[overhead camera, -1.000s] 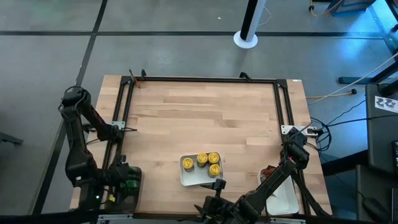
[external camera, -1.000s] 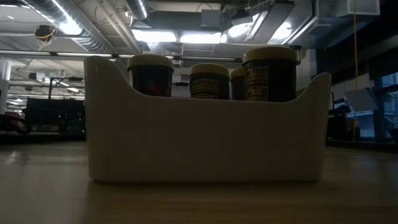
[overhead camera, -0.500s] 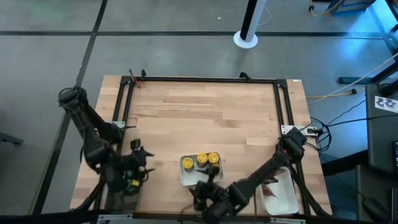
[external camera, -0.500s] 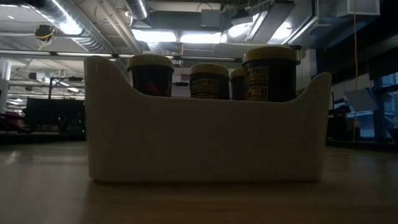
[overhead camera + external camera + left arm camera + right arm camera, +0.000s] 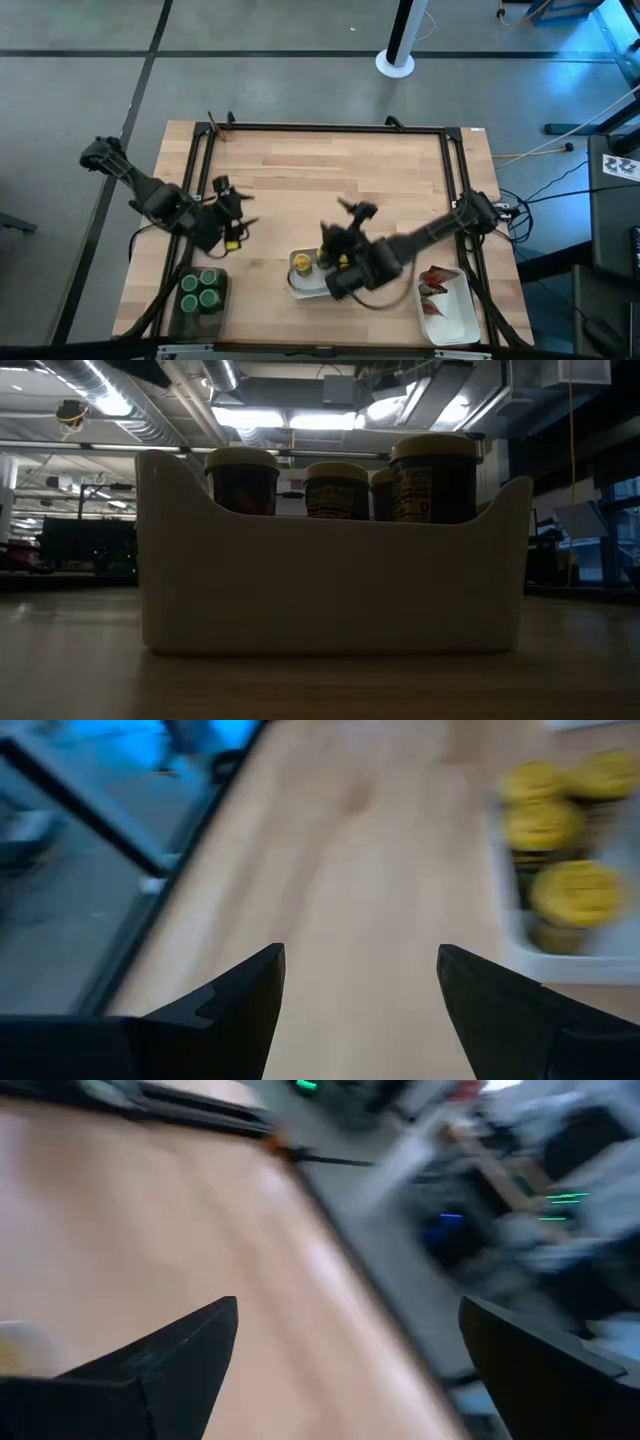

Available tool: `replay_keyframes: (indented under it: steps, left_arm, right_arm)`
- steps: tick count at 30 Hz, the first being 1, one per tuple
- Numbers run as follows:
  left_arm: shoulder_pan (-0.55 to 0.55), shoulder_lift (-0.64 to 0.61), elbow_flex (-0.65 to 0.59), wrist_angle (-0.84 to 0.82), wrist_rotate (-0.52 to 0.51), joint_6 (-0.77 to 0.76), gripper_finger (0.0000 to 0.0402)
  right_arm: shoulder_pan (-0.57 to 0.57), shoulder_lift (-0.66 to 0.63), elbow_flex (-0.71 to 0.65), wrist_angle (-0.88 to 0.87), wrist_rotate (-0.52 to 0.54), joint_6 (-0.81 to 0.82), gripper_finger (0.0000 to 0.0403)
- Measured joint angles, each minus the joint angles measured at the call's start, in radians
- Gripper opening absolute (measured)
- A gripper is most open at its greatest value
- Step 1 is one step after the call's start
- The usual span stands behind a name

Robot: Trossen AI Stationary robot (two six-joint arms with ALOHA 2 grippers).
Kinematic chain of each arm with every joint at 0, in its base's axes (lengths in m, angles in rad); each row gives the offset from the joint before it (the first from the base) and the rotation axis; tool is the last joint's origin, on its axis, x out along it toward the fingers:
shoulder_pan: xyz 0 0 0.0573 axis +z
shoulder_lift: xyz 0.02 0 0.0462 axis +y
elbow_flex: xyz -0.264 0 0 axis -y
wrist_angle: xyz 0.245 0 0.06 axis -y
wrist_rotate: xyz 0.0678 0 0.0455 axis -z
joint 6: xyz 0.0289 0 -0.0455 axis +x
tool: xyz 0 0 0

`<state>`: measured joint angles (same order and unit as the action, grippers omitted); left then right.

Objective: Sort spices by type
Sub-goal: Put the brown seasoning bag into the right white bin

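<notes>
Several yellow-capped spice jars (image 5: 560,840) stand in a white tray (image 5: 300,288) near the table's front middle; in the high view my right arm hides all but one of them (image 5: 301,263). Green-capped jars (image 5: 199,290) stand in a dark bin (image 5: 178,310) at the near left. Red-orange packets (image 5: 435,283) lie in a second white tray (image 5: 455,320) at the near right. My left gripper (image 5: 240,205) hangs open over bare wood left of the centre tray. My right gripper (image 5: 345,215) hangs open just beyond that tray. Neither holds anything.
A black frame (image 5: 330,127) runs along the table's far and side edges. Bare wood (image 5: 330,180) fills the far half of the table. In the low view the centre tray's wall (image 5: 330,580) fills the middle, with jar tops above it.
My left gripper has risen from the dark bin at the near left and swung toward the table's far side and middle. My right gripper has risen from the near edge and gone toward the far edge, over the centre tray. Both stayed open. The jars and trays have not moved.
</notes>
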<state>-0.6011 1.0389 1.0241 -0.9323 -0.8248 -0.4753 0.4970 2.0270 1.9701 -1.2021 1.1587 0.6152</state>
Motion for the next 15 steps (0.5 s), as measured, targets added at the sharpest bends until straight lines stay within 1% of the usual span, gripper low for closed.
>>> replay_keyframes:
  steps: [3,5,10,13,15]
  left_arm:
    - [0.099,-0.001,-0.006,-0.003,-0.016,0.069,0.0252]
    - [0.166,-0.003,-0.012,-0.006,-0.018,0.104,0.0252]
    - [0.354,-0.003,-0.033,-0.013,-0.007,0.198,0.0252]
    - [0.456,-0.004,-0.048,-0.019,-0.001,0.225,0.0252]
    - [0.517,-0.004,-0.059,-0.019,0.0,0.227,0.0252]
  right_arm:
    - [-0.071,0.0,-0.001,-0.108,0.064,0.005,0.0379]
    - [-0.129,-0.002,-0.013,-0.136,0.07,0.005,0.0379]
    - [-0.287,-0.001,-0.042,-0.211,0.01,0.004,0.0379]
    - [-0.36,-0.001,-0.061,-0.248,-0.072,0.0,0.0379]
    - [-0.398,0.0,-0.072,-0.281,-0.106,-0.009,0.0379]
